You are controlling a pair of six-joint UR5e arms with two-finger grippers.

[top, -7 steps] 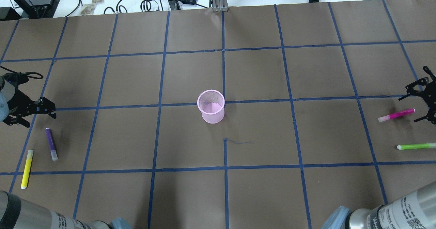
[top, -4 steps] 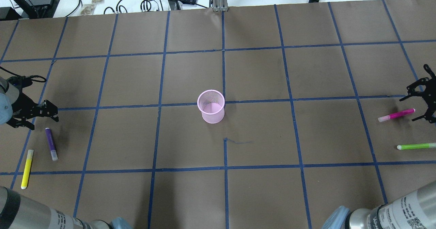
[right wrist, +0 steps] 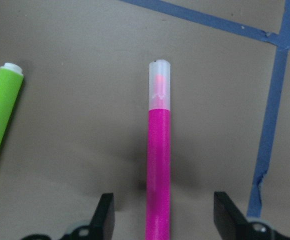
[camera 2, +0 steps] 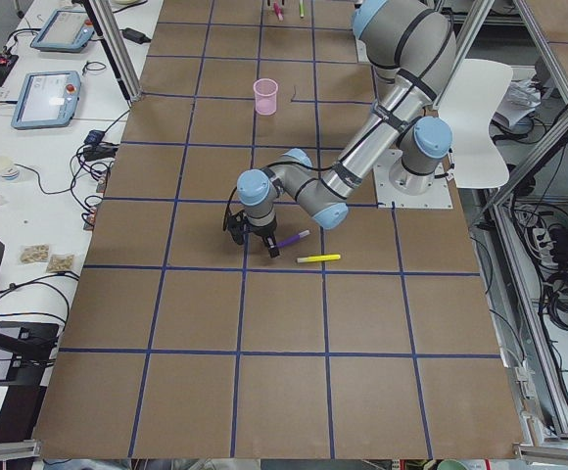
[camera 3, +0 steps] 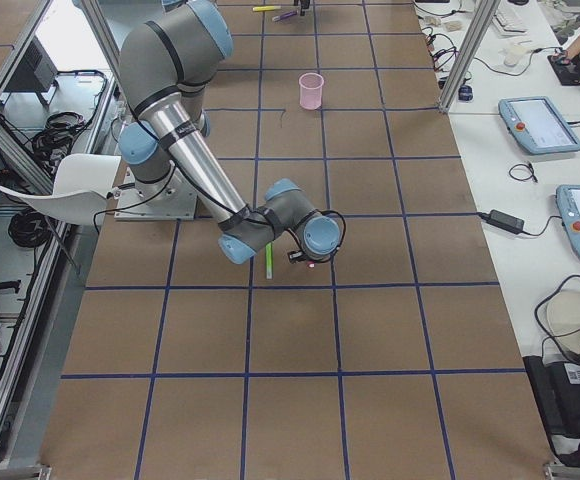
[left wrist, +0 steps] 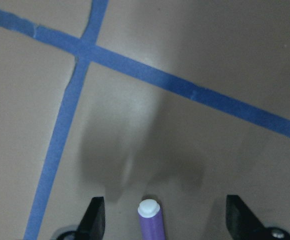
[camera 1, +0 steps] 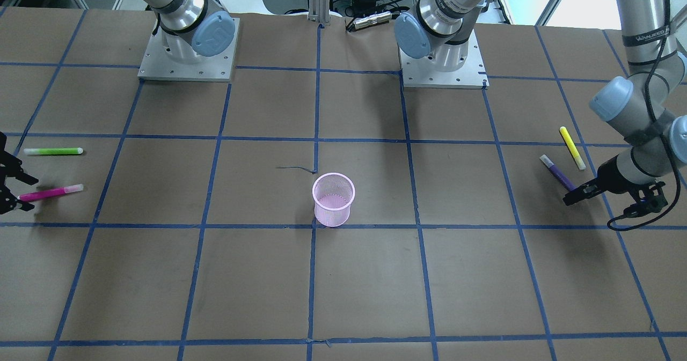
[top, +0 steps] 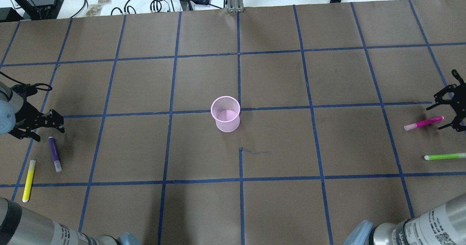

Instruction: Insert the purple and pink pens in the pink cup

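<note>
While both pincers hang with fingers apart, the left gripper (left wrist: 167,217) over one end of the purple pen (left wrist: 150,226) and the right gripper (right wrist: 166,210) astride the pink pen (right wrist: 159,165), each should descend centred on its barrel, well apart from the mid-table pink cup (top: 225,114).

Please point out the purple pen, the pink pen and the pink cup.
purple pen (top: 54,154): overhead view, middle of barrel.
pink pen (top: 424,123): overhead view, middle of barrel.
pink cup (top: 227,125): overhead view, outer wall.
</note>
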